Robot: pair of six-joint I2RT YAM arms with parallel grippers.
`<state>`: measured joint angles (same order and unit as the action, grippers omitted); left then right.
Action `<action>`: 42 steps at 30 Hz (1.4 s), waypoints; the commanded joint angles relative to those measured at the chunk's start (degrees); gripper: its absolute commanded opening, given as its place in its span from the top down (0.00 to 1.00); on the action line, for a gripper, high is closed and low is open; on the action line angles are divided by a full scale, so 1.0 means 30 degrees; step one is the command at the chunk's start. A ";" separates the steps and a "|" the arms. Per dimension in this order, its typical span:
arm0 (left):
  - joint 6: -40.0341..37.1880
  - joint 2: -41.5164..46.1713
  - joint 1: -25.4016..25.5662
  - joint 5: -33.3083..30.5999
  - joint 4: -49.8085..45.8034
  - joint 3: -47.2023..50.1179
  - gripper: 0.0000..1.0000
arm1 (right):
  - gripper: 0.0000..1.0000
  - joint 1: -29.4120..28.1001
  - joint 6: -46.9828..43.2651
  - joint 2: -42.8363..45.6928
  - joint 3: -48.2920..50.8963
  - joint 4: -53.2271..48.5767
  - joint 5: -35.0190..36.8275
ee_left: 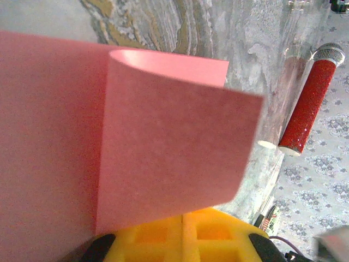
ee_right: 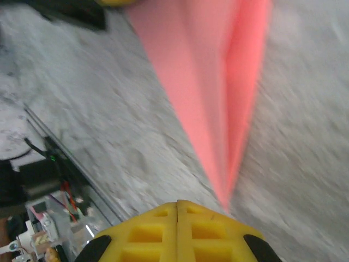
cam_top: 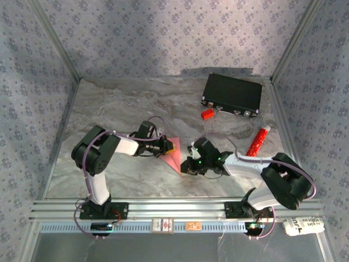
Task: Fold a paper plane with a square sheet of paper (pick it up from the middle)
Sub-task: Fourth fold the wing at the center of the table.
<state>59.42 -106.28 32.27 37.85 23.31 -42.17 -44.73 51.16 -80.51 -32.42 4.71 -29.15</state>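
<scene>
Salmon-pink paper sheet (cam_top: 175,156) sat mid-worktop (cam_top: 125,103) between both tools, part-folded: one flap curled over uncreased, near end tapered to a point. Left tool (cam_top: 170,146) was clamped on its edge. Right tool (cam_top: 191,165) was closed at the tip, grip unclear. No plane yet; most folds left.

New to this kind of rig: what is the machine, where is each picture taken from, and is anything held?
Two robot arms stand at the near edge of a marble-patterned table. The wide picture looks down from above and behind them; the other two come from a camera on each wrist, showing the yellow left fingers and right fingers. Between the arms is a partly folded pink paper. Both pairs are shut with tips at it; pinching or only pressing, I cannot tell. Farther back lie a black case, a small red block and a red-and-white tube.
</scene>
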 commanded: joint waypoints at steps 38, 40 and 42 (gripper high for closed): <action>-0.0626 0.1550 0.0068 -0.0494 -0.1438 -0.0285 0.88 | 0.98 0.0860 -0.0788 -0.5285 -0.0501 0.0062 0.0514; -0.0798 0.2024 0.0195 -0.0349 -0.1528 -0.0278 0.93 | 0.99 0.0977 -0.0917 -0.5463 -0.0548 0.0260 0.0275; -0.1017 0.2438 0.0421 -0.0281 -0.1976 -0.0247 0.98 | 0.99 0.1067 -0.1008 -0.5646 -0.0647 0.0277 0.0136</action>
<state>58.22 -102.17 32.53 37.04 19.55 -42.24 -42.09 49.67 -95.04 -36.10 10.94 -29.30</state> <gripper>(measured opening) 0.044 0.052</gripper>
